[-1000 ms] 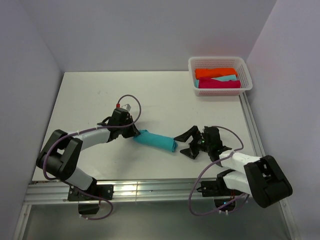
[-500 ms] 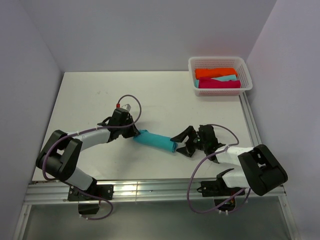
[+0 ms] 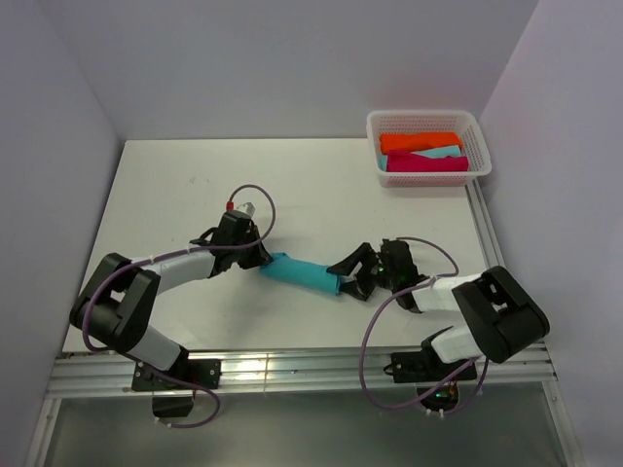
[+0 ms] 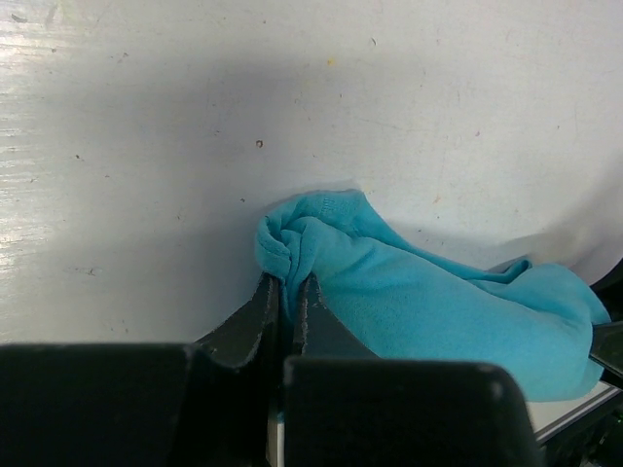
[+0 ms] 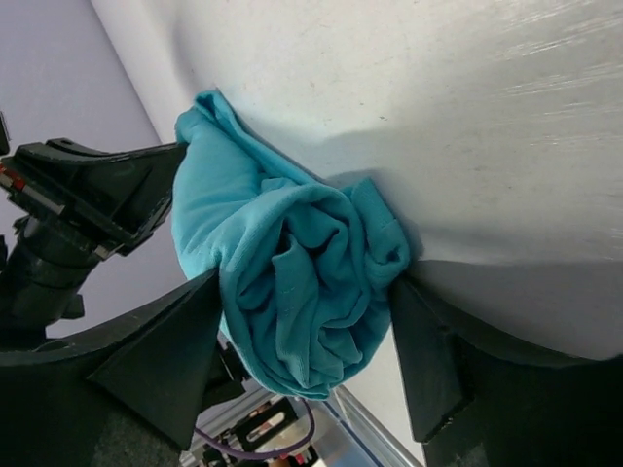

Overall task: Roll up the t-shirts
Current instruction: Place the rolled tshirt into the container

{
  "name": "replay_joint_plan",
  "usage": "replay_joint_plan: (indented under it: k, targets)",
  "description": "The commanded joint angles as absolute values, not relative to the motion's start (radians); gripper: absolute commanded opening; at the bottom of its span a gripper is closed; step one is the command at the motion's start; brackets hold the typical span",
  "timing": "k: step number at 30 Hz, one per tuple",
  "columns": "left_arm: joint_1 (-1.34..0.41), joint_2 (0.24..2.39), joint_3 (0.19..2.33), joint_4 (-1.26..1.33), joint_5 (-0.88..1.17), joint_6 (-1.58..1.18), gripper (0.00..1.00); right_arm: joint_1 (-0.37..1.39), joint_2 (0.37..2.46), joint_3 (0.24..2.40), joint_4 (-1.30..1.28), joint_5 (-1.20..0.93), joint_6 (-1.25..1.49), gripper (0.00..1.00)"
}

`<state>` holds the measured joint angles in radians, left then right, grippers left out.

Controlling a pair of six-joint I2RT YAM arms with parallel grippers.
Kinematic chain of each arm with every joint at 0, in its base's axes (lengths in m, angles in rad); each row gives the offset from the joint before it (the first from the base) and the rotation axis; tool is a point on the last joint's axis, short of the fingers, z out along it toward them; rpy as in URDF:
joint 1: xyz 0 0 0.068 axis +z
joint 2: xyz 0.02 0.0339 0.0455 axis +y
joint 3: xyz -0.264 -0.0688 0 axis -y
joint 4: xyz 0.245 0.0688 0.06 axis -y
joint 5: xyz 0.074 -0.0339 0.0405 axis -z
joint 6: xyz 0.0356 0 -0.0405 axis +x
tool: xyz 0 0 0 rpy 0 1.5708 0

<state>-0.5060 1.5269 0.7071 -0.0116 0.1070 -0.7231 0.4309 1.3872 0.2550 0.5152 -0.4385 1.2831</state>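
My left gripper (image 4: 285, 287) has its jaws pinched shut on one end of the rolled turquoise t-shirt (image 3: 304, 275), I judge to stop it unwinding. My right gripper (image 5: 304, 292) has its jaws wide astride the other end. The roll lies on the counter (image 3: 175, 185), well apart from the basket (image 3: 428, 119).

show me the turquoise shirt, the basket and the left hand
turquoise shirt (image 3: 304, 274): top view, middle of the roll
basket (image 3: 428, 181): top view, near wall
left hand (image 4: 288, 292): left wrist view, between the fingertips pinching the shirt's end
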Motion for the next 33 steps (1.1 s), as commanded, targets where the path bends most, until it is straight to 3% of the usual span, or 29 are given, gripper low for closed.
replay_joint_plan:
  k: [1,4,5,10,16,24,33]
  targets:
    - [-0.514,1.514,0.710,-0.041,0.072,-0.718,0.01,0.454,1.419,0.275,0.472,-0.371,1.243,0.74]
    - [-0.514,1.514,0.713,-0.048,0.072,-0.715,0.00,0.459,1.427,0.282,0.475,-0.368,1.239,0.52]
    - [-0.515,1.513,0.715,-0.048,0.072,-0.715,0.00,0.457,1.428,0.290,0.469,-0.367,1.238,0.31]
    - [-0.515,1.508,0.727,-0.049,0.081,-0.724,0.00,0.457,1.430,0.354,0.416,-0.370,1.181,0.00]
    - [-0.518,1.465,0.799,-0.098,0.095,-0.744,0.01,0.456,1.378,0.515,0.206,-0.353,1.044,0.00]
    - [-0.540,1.515,1.098,-0.170,0.048,-0.802,0.00,0.427,1.397,0.869,-0.141,-0.272,0.821,0.00]
    - [-0.583,1.872,1.609,-0.097,0.052,-0.763,0.00,0.230,1.655,1.386,-0.389,-0.273,0.643,0.00]
